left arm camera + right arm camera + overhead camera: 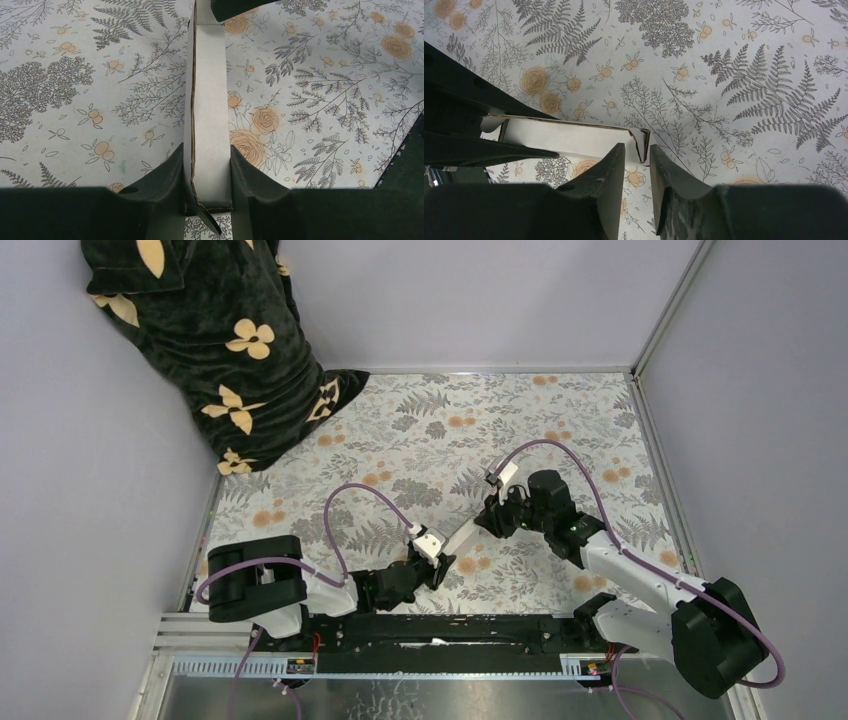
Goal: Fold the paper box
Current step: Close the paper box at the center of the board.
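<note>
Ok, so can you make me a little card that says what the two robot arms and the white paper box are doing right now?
thing: paper box, white, looks long and narrow from here
where: stretched between the two tools, over the flowery table
left tool: shut on one end of the box
right tool: at the other end, with a corner of the box between its fingers; can't tell if it is pinching
also there: dark cloth with yellow flowers, in the far left corner

The left hand [206, 167] grips a narrow white thin cardboard paper box [210, 95] between its black fingers [167, 175]. The box stretches away from the hand above the fern-and-rose patterned desk [75, 100].
</note>
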Controlling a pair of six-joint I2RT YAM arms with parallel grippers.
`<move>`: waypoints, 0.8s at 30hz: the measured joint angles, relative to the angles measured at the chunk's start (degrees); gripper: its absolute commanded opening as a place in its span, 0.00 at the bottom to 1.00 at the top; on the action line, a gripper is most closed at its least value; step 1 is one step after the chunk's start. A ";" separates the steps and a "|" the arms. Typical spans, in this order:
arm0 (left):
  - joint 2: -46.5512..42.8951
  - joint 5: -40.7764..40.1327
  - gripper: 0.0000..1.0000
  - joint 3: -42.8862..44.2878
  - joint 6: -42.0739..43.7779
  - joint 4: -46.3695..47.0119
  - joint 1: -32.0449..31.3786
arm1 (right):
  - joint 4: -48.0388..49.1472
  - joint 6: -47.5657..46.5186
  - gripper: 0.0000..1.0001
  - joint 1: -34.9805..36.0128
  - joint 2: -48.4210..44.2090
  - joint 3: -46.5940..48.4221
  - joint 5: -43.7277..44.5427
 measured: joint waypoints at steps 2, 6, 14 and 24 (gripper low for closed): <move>0.00 0.00 0.09 0.00 0.00 0.00 0.00 | 0.07 -0.07 0.27 0.00 0.04 -0.15 -0.02; 0.02 0.00 0.08 0.00 0.00 0.00 0.00 | 0.04 -0.09 0.23 0.00 0.09 -0.33 -0.02; 0.02 0.02 0.08 0.02 0.00 0.00 0.00 | 0.59 -0.07 0.18 0.02 0.48 -0.37 -0.02; 0.20 0.11 0.08 0.22 -0.28 -0.02 0.00 | 3.61 0.59 0.04 0.04 0.94 -1.42 -0.09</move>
